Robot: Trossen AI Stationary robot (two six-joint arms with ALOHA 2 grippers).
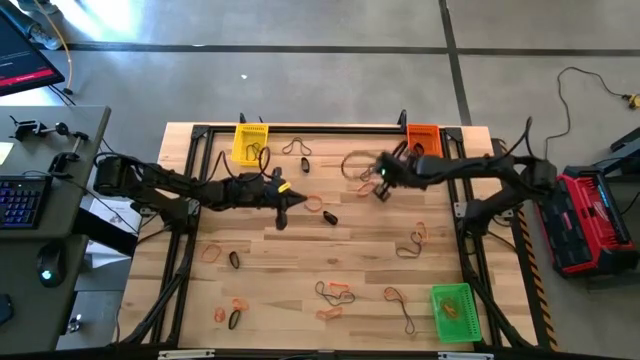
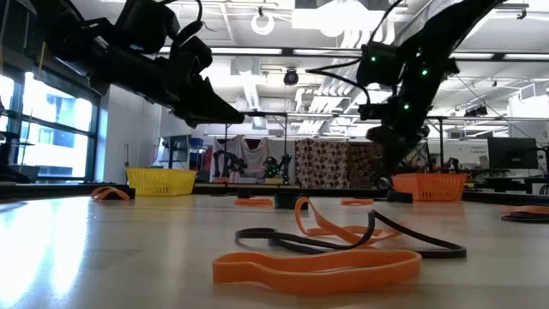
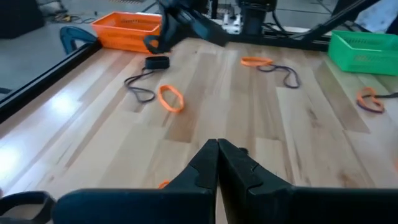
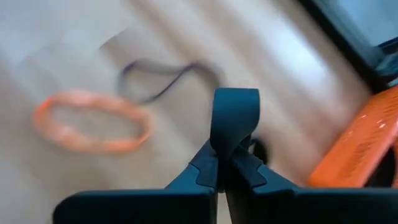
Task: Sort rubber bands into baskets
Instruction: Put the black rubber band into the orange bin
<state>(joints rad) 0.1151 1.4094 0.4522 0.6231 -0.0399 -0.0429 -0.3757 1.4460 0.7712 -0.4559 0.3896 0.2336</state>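
Several orange, black and tan rubber bands lie scattered flat on the wooden table. The yellow basket stands at the far left, the orange basket at the far right and the green basket at the near right. My right gripper is near the orange basket, over an orange band and a black band, and is shut on a black rubber band. My left gripper is shut and empty at the table's middle, just left of an orange band. My right gripper pinches the black rubber band between its two shut fingertips. A short flattened loop of the band sticks out past the tips. The fingers slant down toward the table. The fingers hide the rest of the band.
A black frame runs along the table's edges. A red and black case stands on the floor to the right. A tangle of orange and black bands lies near the front edge. An orange band and a black band lie between the two grippers.
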